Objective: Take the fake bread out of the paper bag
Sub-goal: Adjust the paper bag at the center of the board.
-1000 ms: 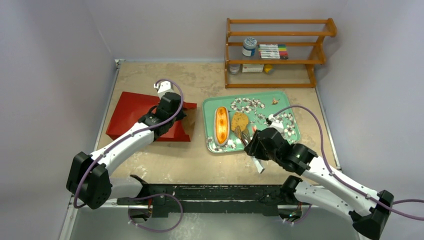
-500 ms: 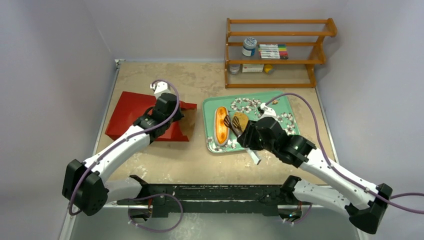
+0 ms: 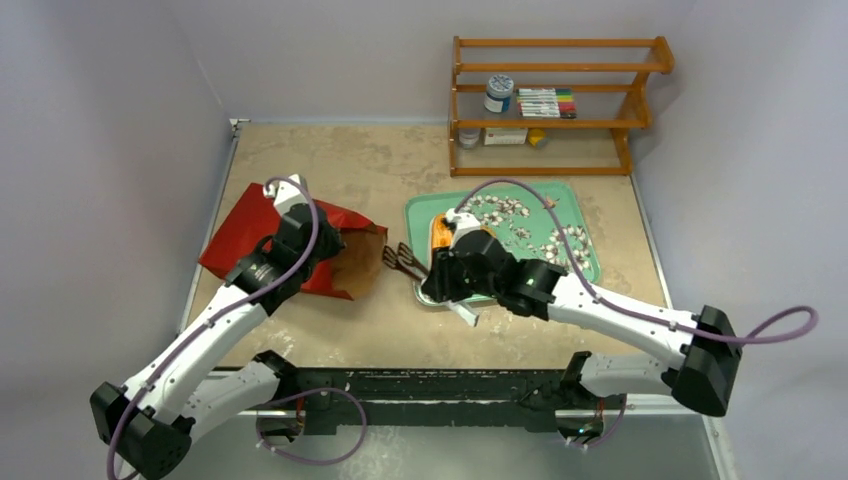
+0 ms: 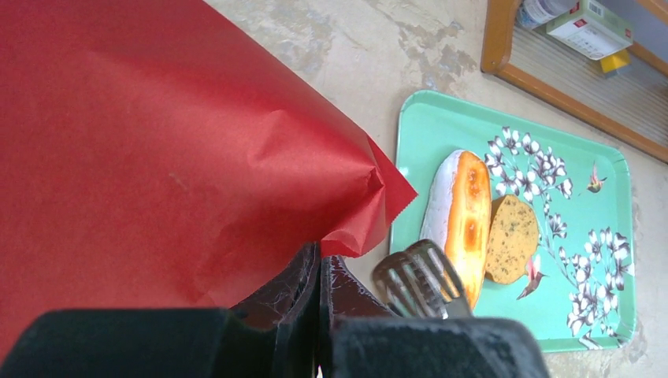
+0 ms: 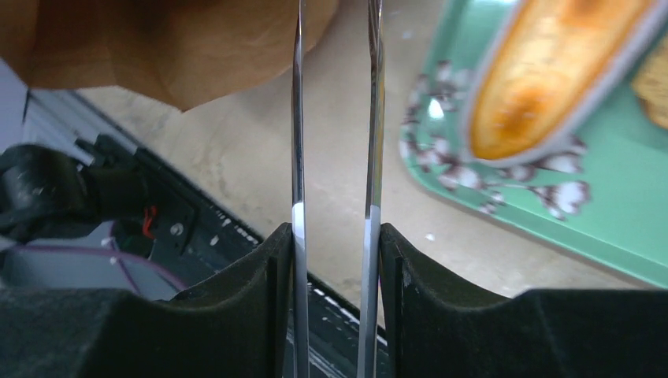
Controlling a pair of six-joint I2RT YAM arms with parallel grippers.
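The red paper bag (image 3: 245,225) lies at the left, its brown mouth (image 3: 355,265) facing the tray. My left gripper (image 3: 292,232) is shut on the bag's upper edge (image 4: 346,197) and holds it raised. My right gripper (image 3: 447,283) is shut on metal tongs (image 3: 401,260). The tong tips are just outside the bag mouth and also show in the left wrist view (image 4: 417,272). A long loaf (image 4: 466,213) and a toast slice (image 4: 510,239) lie on the green floral tray (image 4: 441,126). The other breads are hidden.
A wooden shelf (image 3: 555,100) with a jar, markers and a small box stands at the back right. The tray (image 3: 570,235) lies right of centre, partly under my right arm. A black rail (image 3: 420,385) runs along the near edge.
My right gripper has carried the tongs left, from over the tray to the bag mouth. My left arm has shifted left and up, lifting the bag's upper edge so the brown inside shows.
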